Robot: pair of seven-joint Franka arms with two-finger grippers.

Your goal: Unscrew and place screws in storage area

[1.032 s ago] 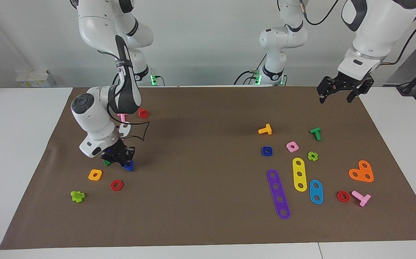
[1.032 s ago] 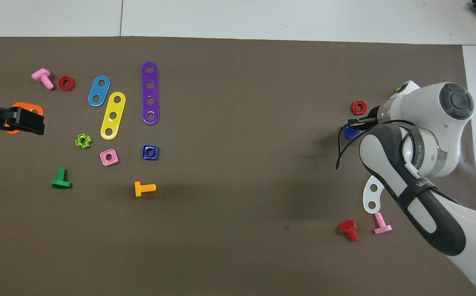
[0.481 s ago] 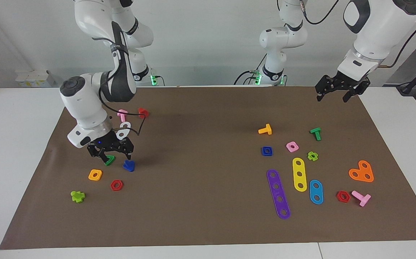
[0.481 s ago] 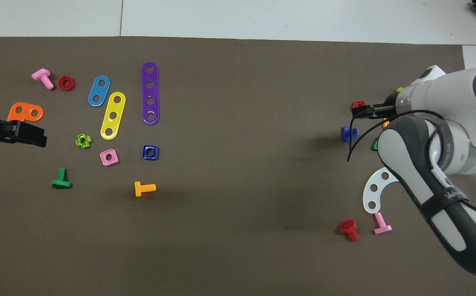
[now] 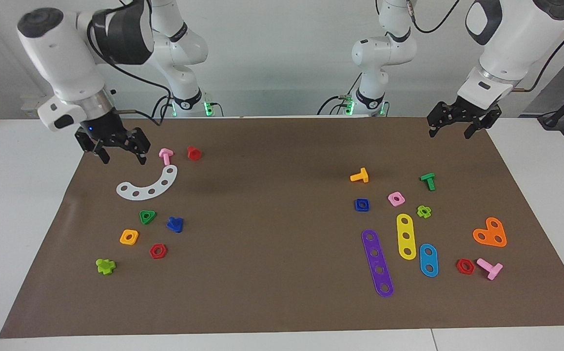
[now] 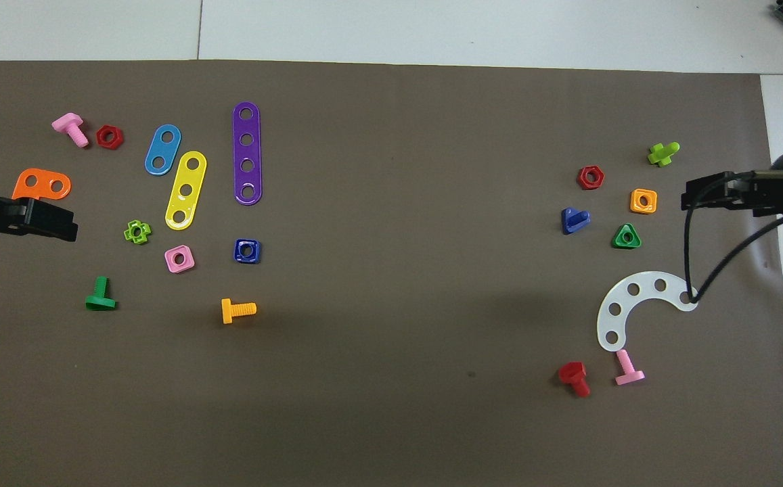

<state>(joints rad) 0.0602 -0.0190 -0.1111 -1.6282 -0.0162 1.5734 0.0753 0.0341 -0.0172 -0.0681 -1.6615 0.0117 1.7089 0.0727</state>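
The blue triangular-headed screw (image 5: 175, 224) lies loose on the brown mat (image 5: 272, 302) at the lower left of the facing view, in the storage patch just beside the green triangular nut (image 5: 147, 216), with the red hexagonal nut (image 5: 158, 251) and the orange square nut (image 5: 129, 237) close by and the white curved strip (image 5: 148, 185) above them in the frame. The right gripper (image 5: 114, 152) hangs in the air at the upper left, over the mat's edge near the pink bolt (image 5: 165, 155), its fingers spread wide and holding nothing. At the upper right the left gripper (image 5: 455, 127) waits above the mat's corner, fingers likewise apart and empty.
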